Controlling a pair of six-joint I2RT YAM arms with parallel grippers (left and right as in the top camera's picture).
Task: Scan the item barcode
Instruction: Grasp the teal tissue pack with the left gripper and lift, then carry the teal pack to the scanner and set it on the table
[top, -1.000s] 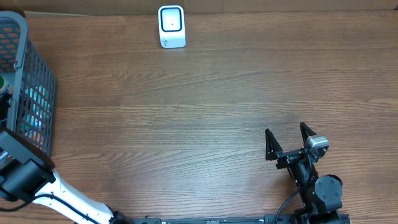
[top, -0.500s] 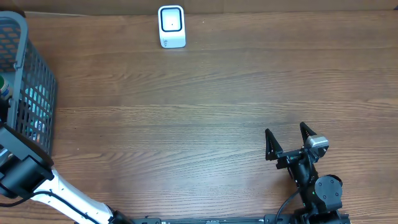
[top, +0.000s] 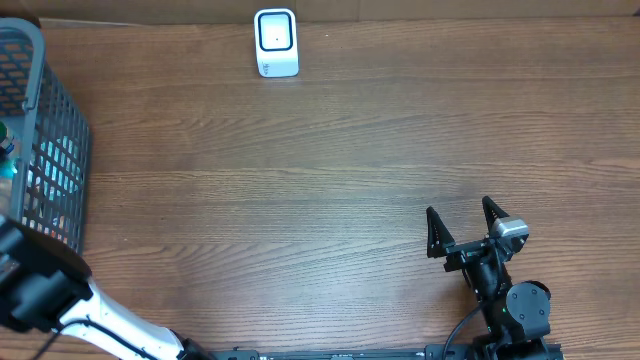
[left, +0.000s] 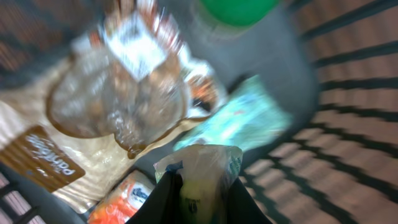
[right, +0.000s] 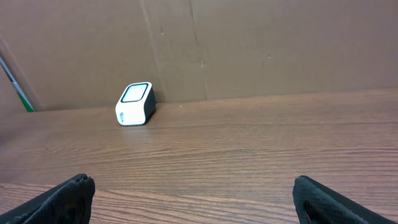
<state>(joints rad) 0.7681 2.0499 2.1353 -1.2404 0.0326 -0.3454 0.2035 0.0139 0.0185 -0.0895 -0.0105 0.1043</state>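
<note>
Packet (left: 205, 160) | we see our left claw (left: 202, 182) clamped on it, wrist view only | overhead gives just the basket (top: 66, 150) | right claw (top: 459, 210) gaping, empty, scanner (top: 276, 42) well ahead of it

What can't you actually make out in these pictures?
- Left wrist view: any barcode on the packet in the left gripper, smeared by motion blur.
- Overhead: that gripper, beyond the left edge.
- Overhead: basket contents, screened by its mesh wall.
- Overhead, right wrist: scanner lettering, too small.
</note>
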